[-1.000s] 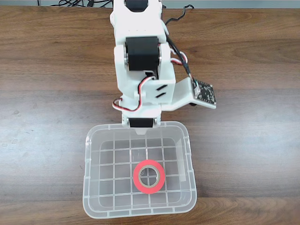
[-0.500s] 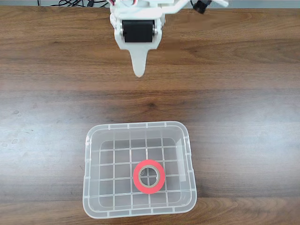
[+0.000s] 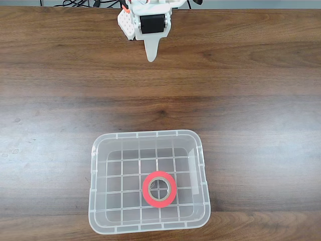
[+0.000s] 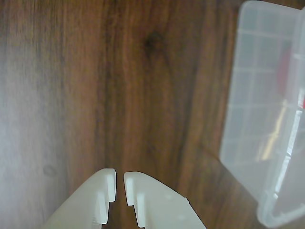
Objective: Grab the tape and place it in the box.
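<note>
1. Tape (image 3: 159,189) lay flat on the grid bottom of the box (image 3: 95,173), in the lower middle of the fixed view.
2. Gripper (image 4: 120,185) hung empty above bare table (image 3: 251,100), fingers nearly together with only a thin gap.
3. Stood well apart from tape, at the table's far edge.

in the fixed view the box (image 3: 149,182) sits on the table (image 3: 261,90) against its near edge, about midway between left and right edges. the tape (image 3: 159,189) lies flat inside the box, toward its near right part. the fingers (image 3: 151,54) hang at the table's far edge, well apart from the box
</note>
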